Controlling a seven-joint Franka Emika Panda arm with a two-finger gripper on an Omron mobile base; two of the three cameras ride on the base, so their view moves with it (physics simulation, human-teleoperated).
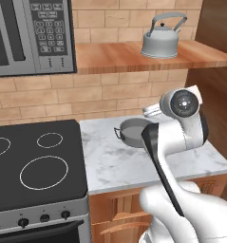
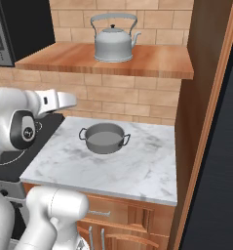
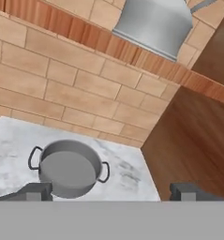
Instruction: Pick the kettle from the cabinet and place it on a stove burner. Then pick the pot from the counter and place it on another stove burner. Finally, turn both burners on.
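Observation:
The silver-grey kettle [image 1: 160, 40] [image 2: 113, 41] [image 3: 155, 23] stands upright on the brown wooden cabinet shelf [image 1: 110, 58] [image 2: 157, 62] [image 3: 132, 54]. Below it, the low grey pot [image 1: 133, 129] [image 2: 105, 138] [image 3: 69, 168] sits on the white marble counter [image 1: 119, 163] [image 2: 137, 168] [image 3: 10, 136], near the brick wall. The black stove [image 1: 34, 152] [image 2: 13, 156] lies left of the counter. My gripper [image 3: 112, 193] hangs open over the counter's near side, below shelf height and facing the wall. Its fingertips [image 3: 36, 191] stand wide apart with nothing between them, and the pot is just ahead.
A microwave [image 1: 29, 33] [image 2: 1, 29] hangs above the stove, with the stove knobs [image 1: 43, 218] along its front edge. A dark wood side panel [image 2: 198, 97] [image 3: 193, 140] closes the counter's right end. Brown drawer fronts [image 2: 123, 215] sit under the counter.

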